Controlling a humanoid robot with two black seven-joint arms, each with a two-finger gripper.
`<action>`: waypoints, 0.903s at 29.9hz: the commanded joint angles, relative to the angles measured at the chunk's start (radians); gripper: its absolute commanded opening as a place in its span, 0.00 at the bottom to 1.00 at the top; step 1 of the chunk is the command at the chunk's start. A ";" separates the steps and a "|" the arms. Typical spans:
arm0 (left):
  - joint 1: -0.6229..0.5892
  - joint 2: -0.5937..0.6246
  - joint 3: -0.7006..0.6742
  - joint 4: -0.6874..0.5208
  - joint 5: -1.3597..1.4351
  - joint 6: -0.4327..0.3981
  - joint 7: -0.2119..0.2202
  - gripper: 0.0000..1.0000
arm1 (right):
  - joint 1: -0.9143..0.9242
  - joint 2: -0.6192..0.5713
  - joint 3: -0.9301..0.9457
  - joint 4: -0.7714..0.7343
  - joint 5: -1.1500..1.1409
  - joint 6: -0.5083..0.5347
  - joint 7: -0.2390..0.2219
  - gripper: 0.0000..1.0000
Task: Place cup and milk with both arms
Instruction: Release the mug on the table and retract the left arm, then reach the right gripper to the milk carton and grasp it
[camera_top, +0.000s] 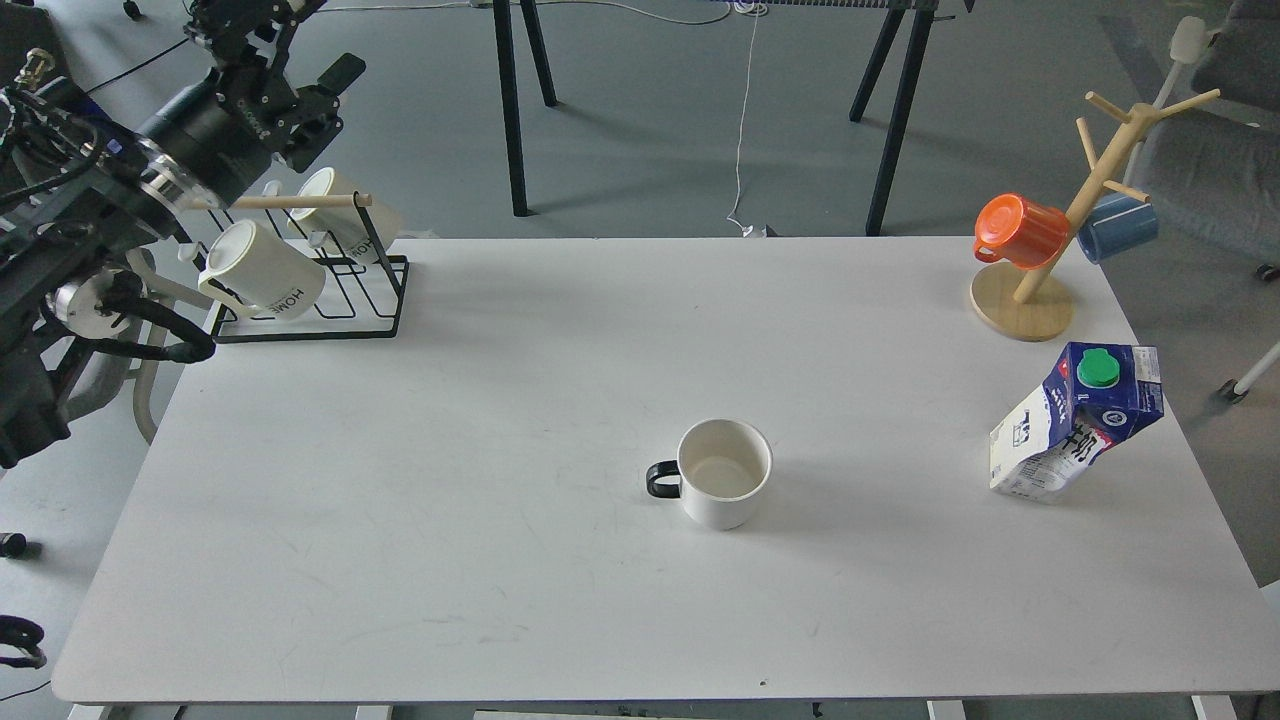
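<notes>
Cup untouched; left arm raised beyond table's far-left corner.

The black, seven-joint left arm reaches in from the left edge, raised and angled toward the far left corner. Its two-finger gripper sits dark and cluttered, fingers indistinguishable. No right arm shows.
</notes>
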 joint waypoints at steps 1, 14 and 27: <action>0.045 0.050 0.000 0.017 -0.085 0.000 0.000 0.80 | -0.096 0.016 -0.015 -0.003 -0.009 0.000 -0.001 0.99; 0.138 0.044 0.008 0.017 -0.077 0.000 0.000 0.82 | -0.049 0.309 -0.192 -0.020 -0.150 0.000 0.002 0.99; 0.145 0.035 0.012 0.017 -0.067 0.000 0.000 0.83 | 0.091 0.481 -0.212 -0.096 -0.192 0.000 0.014 0.99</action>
